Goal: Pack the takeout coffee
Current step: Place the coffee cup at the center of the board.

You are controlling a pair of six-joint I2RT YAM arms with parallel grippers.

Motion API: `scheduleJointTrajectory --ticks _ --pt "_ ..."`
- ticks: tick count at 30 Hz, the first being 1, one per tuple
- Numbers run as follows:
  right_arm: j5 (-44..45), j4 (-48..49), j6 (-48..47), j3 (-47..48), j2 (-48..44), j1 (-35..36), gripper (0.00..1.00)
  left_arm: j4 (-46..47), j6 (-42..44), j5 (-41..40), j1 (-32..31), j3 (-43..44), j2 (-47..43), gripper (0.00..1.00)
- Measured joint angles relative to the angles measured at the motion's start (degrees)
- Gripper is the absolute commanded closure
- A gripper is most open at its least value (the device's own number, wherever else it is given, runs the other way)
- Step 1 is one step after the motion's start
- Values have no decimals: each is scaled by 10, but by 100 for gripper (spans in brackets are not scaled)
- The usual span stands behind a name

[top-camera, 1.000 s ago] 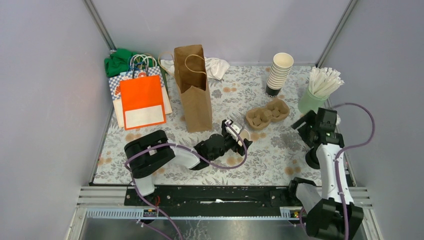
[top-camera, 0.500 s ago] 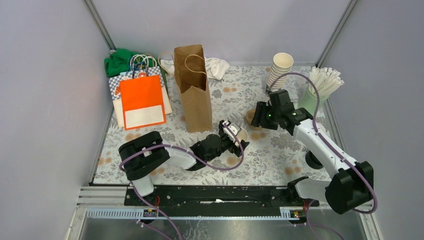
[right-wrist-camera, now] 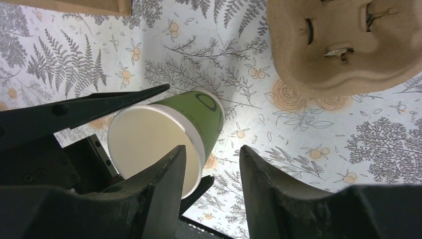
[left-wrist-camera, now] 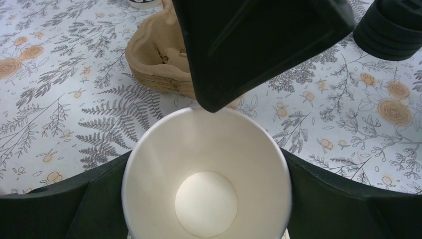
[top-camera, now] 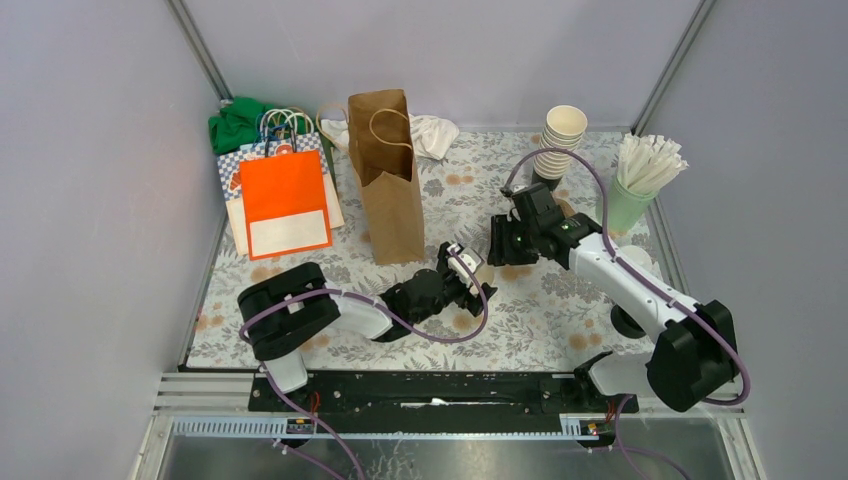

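Bright, even light falls from overhead, and shadows on the desk [top-camera: 560,300] are soft and short, with no hard glare. From the left wrist, the cup [left-wrist-camera: 206,164] shows a white inside that is nearly washed out, shaded faintly along its upper wall. From the right wrist, the desk print is sharp, while the right end effector [right-wrist-camera: 211,152] has dark, slightly blurred fingers [right-wrist-camera: 159,199] showing little surface detail.

The overhead camera looks down from the near edge over the whole tabletop [top-camera: 470,190]. Both wrist cameras sit close: the left stares into the cup [left-wrist-camera: 206,174]; the right looks past its fingers [right-wrist-camera: 268,184] onto that same cup and the tray [right-wrist-camera: 343,45].
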Motion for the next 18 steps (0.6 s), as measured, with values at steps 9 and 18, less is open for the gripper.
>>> scheduleJointTrajectory --ticks 9,18 --pt "-5 -11 -17 4 29 15 66 -4 6 1 0 0 1 1" --pt "8 -23 -19 16 37 26 91 -5 8 -3 0 -1 0 1"
